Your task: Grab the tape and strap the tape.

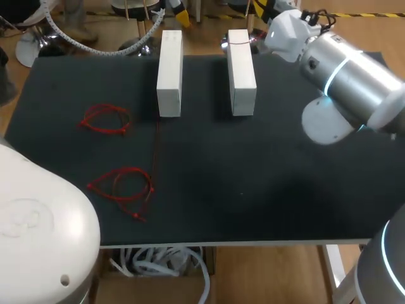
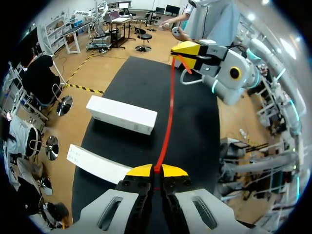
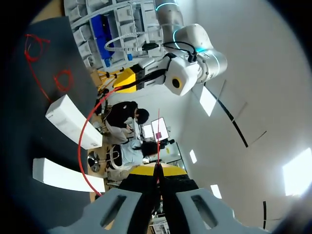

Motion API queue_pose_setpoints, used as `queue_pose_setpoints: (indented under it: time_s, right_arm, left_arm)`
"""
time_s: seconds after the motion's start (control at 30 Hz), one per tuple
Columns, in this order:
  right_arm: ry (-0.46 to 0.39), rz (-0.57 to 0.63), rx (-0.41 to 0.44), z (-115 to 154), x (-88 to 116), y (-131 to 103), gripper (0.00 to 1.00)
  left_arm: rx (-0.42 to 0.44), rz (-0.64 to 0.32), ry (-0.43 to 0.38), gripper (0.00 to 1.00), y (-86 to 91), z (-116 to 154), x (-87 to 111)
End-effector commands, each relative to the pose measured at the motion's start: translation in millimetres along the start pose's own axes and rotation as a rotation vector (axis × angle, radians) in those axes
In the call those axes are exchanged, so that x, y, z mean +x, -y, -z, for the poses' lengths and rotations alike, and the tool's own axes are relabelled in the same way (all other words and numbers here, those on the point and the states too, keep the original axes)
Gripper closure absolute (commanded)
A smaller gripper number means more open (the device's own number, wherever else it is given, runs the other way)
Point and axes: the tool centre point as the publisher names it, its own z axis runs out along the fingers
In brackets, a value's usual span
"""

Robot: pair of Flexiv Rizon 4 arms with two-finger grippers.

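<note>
Left wrist view: tape (image 2: 169, 107) is a thin red strip, spanning above the table (image 2: 136, 83) beside two white blocks (image 2: 122, 114). Judged very light and limp, apt to twist or slide out of a loose pinch. Best taken near its ends, flat across the pads. Left gripper (image 2: 156, 170) is clenched on the near end; right gripper (image 2: 187, 51) clamps the far end

Right wrist view: own fingers pressed together on the strip, which bows in a curve across to the other gripper

Head view: two spare red loops (image 1: 106, 119) lie toward the table's left edge, blocks at its far edge; the left gripper's fingertips show here
</note>
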Motion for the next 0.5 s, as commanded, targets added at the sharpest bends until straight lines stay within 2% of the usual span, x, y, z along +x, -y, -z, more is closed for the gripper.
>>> queue_pose_setpoints:
  time_s: [0.03,0.17,0.5]
  right_arm:
    - [-0.001,0.001,0.138,-2.0,-4.8,-11.1,1.0]
    - [0.03,-0.016,0.17,-9.7,-8.0,-11.2,1.0]
    - [0.03,-0.016,0.17,-9.7,-8.0,-11.2,1.0]
  left_arm:
    - [-0.003,0.001,-0.001,1.0,0.6,0.3,-0.2]
    - [-0.003,0.001,-0.001,1.0,0.6,0.3,-0.2]
    - [-0.003,0.001,-0.001,1.0,0.6,0.3,-0.2]
